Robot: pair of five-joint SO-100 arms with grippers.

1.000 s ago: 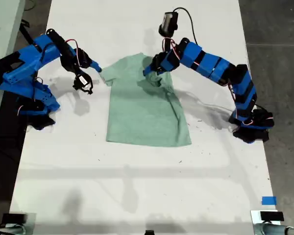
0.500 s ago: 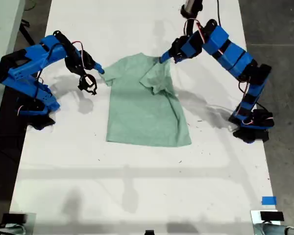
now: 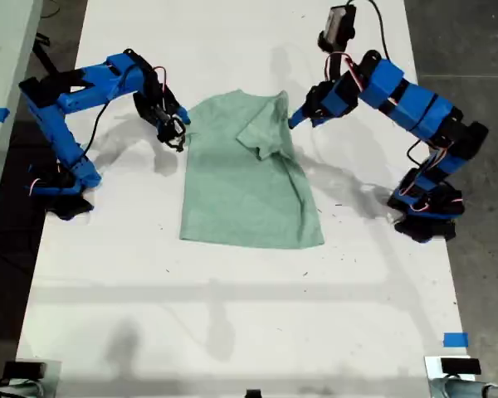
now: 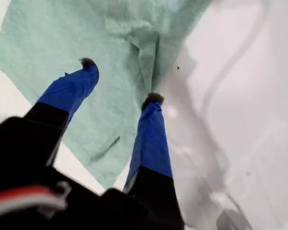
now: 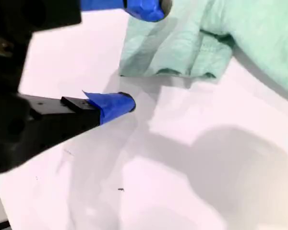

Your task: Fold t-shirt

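Hovering with jaws wide and empty, our first gripper (image 3: 297,121) and second gripper (image 3: 179,130) flank the t-shirt (image 3: 247,178).

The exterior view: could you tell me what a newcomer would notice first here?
The mint t-shirt lies mid-table, one sleeve already folded inward over its chest. Two blue arms flank it: my first gripper, open, hovers at the folded edge on the exterior view's right, and my second gripper, open, sits at the unfolded sleeve on the exterior view's left. The white table is otherwise plain.
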